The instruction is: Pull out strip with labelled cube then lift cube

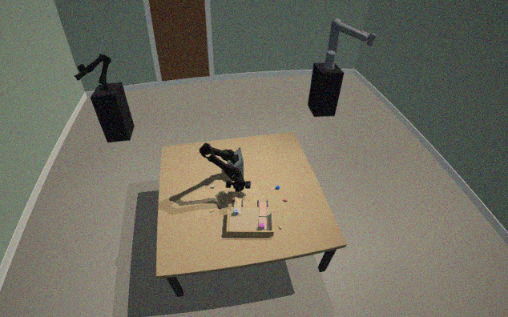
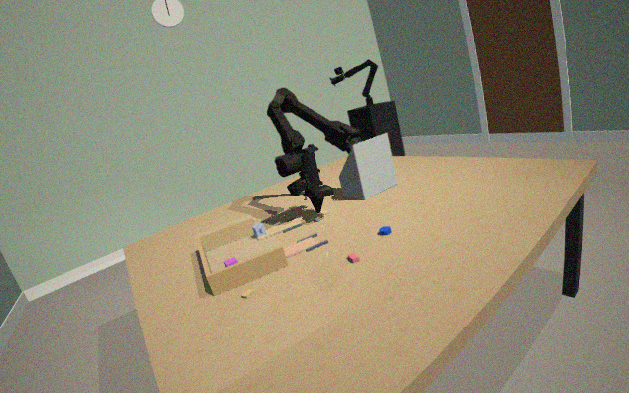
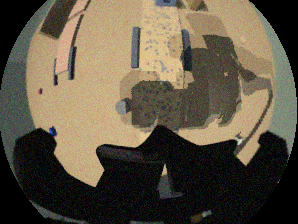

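Observation:
A speckled pale strip (image 1: pixel 238 203) (image 3: pixel 159 55) runs between two dark rails, out of the box toward the arm's base. A light-blue cube (image 1: pixel 235 211) (image 2: pixel 259 230) (image 3: pixel 165 2) with a dark mark rides on it at the box's open side. My gripper (image 2: pixel 318 211) (image 3: pixel 159 128) is shut, with nothing seen between the fingers; its tips point down at the strip's near end. Whether they touch it is hard to tell. A pink strip (image 1: pixel 263 208) (image 2: pixel 299 248) (image 3: pixel 68 40) lies between its own rails, with a gap across it. A magenta cube (image 1: pixel 261 226) (image 2: pixel 231 262) sits on its far part.
The low wooden box (image 1: pixel 249 234) (image 2: pixel 250 278) has raised walls around the strips' far ends. A blue piece (image 1: pixel 277 187) (image 2: pixel 385 231) (image 3: pixel 52 131) and a red piece (image 1: pixel 285 200) (image 2: pixel 353 258) lie to one side. A grey round piece (image 3: pixel 122 106) lies beside the speckled strip's end.

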`<state>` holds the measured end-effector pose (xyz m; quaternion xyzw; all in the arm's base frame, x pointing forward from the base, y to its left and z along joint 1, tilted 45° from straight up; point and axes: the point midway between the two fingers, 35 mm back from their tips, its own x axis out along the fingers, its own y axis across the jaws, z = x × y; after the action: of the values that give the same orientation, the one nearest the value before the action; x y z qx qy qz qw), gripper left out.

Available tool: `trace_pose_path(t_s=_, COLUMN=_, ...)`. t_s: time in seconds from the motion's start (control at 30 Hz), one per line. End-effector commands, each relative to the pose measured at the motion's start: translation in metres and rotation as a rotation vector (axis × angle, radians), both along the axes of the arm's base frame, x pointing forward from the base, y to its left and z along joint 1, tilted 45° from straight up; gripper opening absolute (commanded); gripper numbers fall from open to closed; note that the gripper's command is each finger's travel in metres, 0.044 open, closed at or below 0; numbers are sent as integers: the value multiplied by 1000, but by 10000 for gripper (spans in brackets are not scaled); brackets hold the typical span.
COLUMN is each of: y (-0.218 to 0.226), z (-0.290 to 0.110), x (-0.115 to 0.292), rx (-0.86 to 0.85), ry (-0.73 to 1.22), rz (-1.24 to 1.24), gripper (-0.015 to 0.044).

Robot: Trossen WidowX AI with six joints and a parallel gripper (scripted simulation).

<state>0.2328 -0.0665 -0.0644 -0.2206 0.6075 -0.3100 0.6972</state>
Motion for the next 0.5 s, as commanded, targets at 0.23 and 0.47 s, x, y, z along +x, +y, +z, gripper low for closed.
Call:
trace_pose_path(t_s=0.23, y=-2, z=-5, x=-26, rx=3, ry=26, rz=-14, gripper=0)
trace_pose_path(t_s=0.47, y=-1, z=-6, x=-35, rx=3, ry=26, rz=-14, gripper=0)
